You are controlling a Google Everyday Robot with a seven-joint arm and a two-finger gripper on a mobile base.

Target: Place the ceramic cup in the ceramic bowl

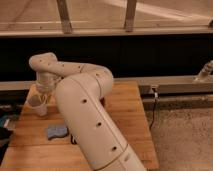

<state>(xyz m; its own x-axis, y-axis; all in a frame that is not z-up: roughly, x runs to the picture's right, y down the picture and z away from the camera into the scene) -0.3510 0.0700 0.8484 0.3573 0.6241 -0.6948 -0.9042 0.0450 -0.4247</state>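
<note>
At the far left edge, around 8 o'clock in your view, some dark things (5, 127) lie just off the counter (125, 125); you cannot make out what they are. Just to their right, at 9 o'clock on the wooden counter near its left edge, is the ceramic cup (38, 107), off-white, upright and mouth up. Your hand (42, 96) comes down onto the cup's rim from 12 o'clock. The hand is clenched on the cup, but you cannot tell whether the cup's base rests on the wood.

At 5 o'clock from the cup, near but apart, a small flat blue-grey thing (56, 131) lies on the counter. Just beside it, at its 3 o'clock, the thick white arm (85, 115) rises from 6 o'clock in your view, bends near the middle and reaches toward 10 o'clock to the wrist above the cup. That arm stands in front of the whole middle of the counter and hides that part of it from you.

Farther right, at the counter's 3 o'clock edge, a dark cable (152, 107) hangs down toward the speckled floor (185, 135). At 2 o'clock in your view, by the right edge, a pale object (205, 71) shows only in part.
</note>
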